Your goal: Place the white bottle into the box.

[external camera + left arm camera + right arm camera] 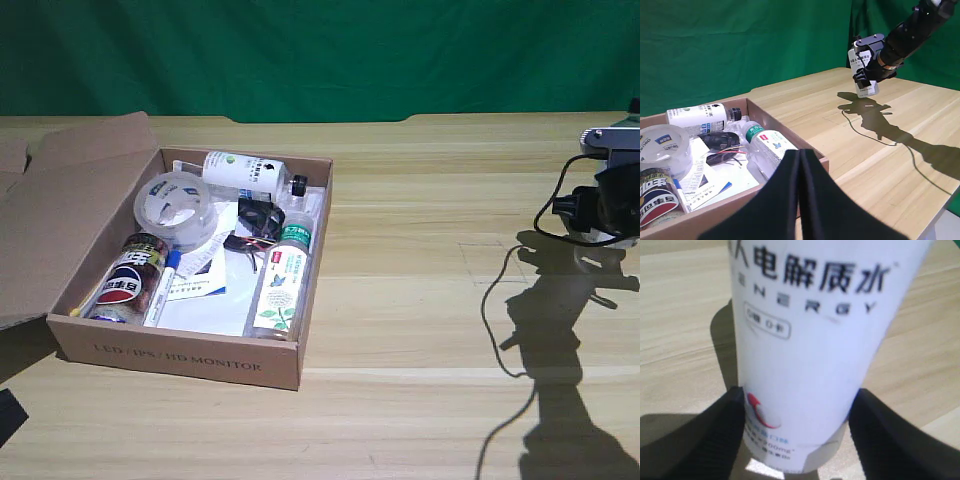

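Note:
My right gripper (866, 70) is shut on the white bottle (863, 71) and holds it in the air above the wooden table, well off to the exterior view's right of the box (180, 355). In the right wrist view the white bottle (805, 340) fills the picture, showing dark text and a red mark, with a black finger (725, 430) pressed on each side. The brown cardboard box, marked "LED / IPS / HD MONITOR", sits open at the exterior view's left. In the exterior view the arm (600, 190) and parts of the bottle show at the right edge.
Inside the box lie a white bottle with a green mark (245, 172), a tape roll (175, 205), a Pepsi can (130, 280), a clear green-capped bottle (280, 280), a marker, black cables and papers. The box flap (70, 200) lies open leftward. The parked left gripper (800, 200) hangs beside the box.

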Available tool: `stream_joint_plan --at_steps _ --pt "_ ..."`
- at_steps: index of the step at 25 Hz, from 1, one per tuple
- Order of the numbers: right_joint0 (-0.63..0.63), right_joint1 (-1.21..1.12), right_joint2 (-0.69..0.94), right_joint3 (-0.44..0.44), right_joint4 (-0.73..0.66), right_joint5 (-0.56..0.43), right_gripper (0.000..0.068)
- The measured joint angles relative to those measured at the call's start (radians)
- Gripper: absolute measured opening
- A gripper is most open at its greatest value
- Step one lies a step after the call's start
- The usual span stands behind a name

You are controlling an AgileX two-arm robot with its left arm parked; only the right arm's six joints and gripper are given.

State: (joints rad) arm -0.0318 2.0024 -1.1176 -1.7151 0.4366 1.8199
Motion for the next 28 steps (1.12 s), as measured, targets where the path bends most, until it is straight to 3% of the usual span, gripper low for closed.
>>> stream_joint_plan --at_steps 2,4,6,10,16,20,21,25,28 --pt "0.000 -0.031 0.000 0.000 -0.022 -0.031 0.0466" --pt "0.000 -0.067 0.000 -0.001 -0.069 -0.064 0.0342" --pt "0.000 -0.118 0.000 -0.003 -0.165 -0.087 0.0155" --pt "0.026 -0.208 0.000 -0.008 -0.327 -0.100 0.0085" --pt "0.106 -0.333 0.000 -0.017 -0.411 -0.105 0.0076" --pt "0.075 -0.360 0.000 -0.020 -0.437 -0.082 0.0077" --pt "0.039 -0.361 0.000 -0.022 -0.500 -0.046 0.0085" --pt "-0.110 -0.355 0.000 -0.032 -0.773 0.094 0.0174" --pt "-0.197 -0.347 -0.007 -0.044 -0.904 0.154 0.0313"
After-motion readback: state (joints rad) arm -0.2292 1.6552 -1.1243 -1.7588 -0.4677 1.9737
